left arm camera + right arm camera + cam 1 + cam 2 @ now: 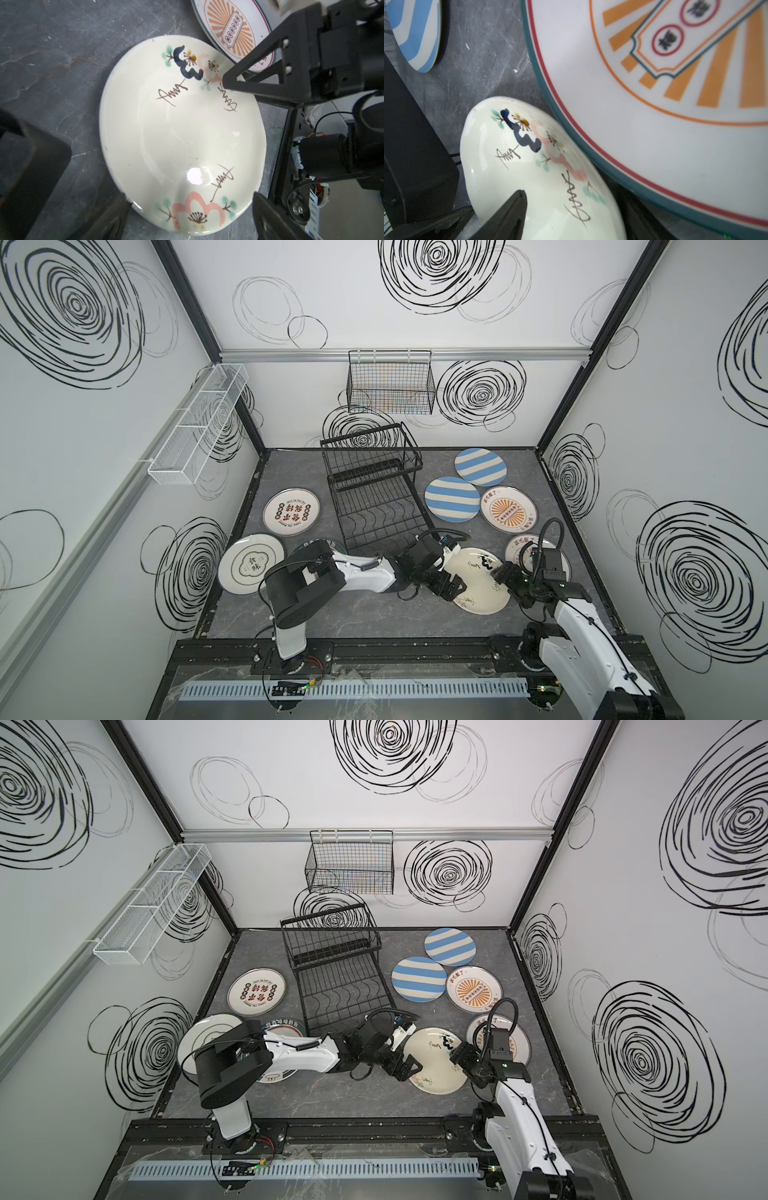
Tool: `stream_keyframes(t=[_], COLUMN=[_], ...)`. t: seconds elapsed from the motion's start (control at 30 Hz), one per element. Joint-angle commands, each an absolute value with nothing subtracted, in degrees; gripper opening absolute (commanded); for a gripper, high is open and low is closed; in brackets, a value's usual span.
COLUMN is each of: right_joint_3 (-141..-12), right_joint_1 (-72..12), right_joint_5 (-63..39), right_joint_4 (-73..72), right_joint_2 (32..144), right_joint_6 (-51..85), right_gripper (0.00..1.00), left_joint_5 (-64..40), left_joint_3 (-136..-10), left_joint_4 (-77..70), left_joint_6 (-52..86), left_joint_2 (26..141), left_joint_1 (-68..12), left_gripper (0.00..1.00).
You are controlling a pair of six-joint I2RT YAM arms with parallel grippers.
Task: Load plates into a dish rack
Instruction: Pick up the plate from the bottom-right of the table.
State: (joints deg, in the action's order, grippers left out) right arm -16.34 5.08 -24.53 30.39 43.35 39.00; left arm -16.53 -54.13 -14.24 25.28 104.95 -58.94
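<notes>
Eight plates point(250, 564) by my count, all lying on the grey tabletop point(374, 616) around the black dish rack point(374, 489), which stands mid-tabletop toward the back wall. All the action is on the cream plate point(478, 576) with the painted flowers and brown script: it's near the front, a bit right of the rack's near end, and snug against a sunburst plate point(517, 549) that the right arm partly covers. So the left gripper point(455, 589) is at the cream plate's left edge, and in its wrist view the fingers point(270, 216) are spread wide with the rim lying between them, nothing pinched. The right gripper point(503, 574) sits at the opposite edge. Its fingers are apart too and straddle the rim: one finger point(508, 212) sits over the painted face, the other is mostly hidden lower down, so honestly can't tell if either one is pressing on the plate. Off to the right of the rack, two blue striped plates point(481, 467) and a second sunburst plate point(508, 512) are bunched together edge to edge. Left of the rack there's a plate with red and black characters point(291, 512).
</notes>
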Motion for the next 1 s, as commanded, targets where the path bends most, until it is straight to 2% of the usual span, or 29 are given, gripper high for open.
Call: stream_keyframes(t=[0.0, 0.33, 0.53, 0.6, 0.83, 0.97], right_joint_3=[-13.6, -14.7, -15.4, -15.6, -18.3, -25.5], right_joint_1=[5.2, 5.9, 6.1, 6.2, 6.2, 6.2], right_joint_5=[-29.4, -35.5, -35.8, -35.9, -34.6, -29.8], right_joint_4=[29.2, 28.4, 27.2, 27.0, 29.1, 34.0], right_joint_2=[42.4, 34.5, 27.2, 25.7, 27.4, 30.6], right_joint_6=[38.7, 39.5, 43.7, 44.6, 42.3, 38.3], right_gripper=[0.69, 0.47, 0.34, 0.25, 0.02, 0.00], left_joint_5=[-18.3, -20.6, -21.4, -21.5, -21.5, -20.9], left_joint_3=[-56.0, -57.6, -57.7, -57.7, -58.0, -58.9], left_joint_4=[-14.7, -14.9, -15.2, -15.4, -14.8, -11.5], left_joint_6=[24.8, 24.8, 24.9, 25.0, 25.8, 25.8], left_joint_2=[108.6, 111.1, 111.1, 111.0, 108.4, 104.7], left_joint_1=[-59.4, -59.7, -59.8, -59.9, -60.2, -59.8], left_gripper=[0.96, 0.96, 0.96, 0.96, 0.96, 0.96])
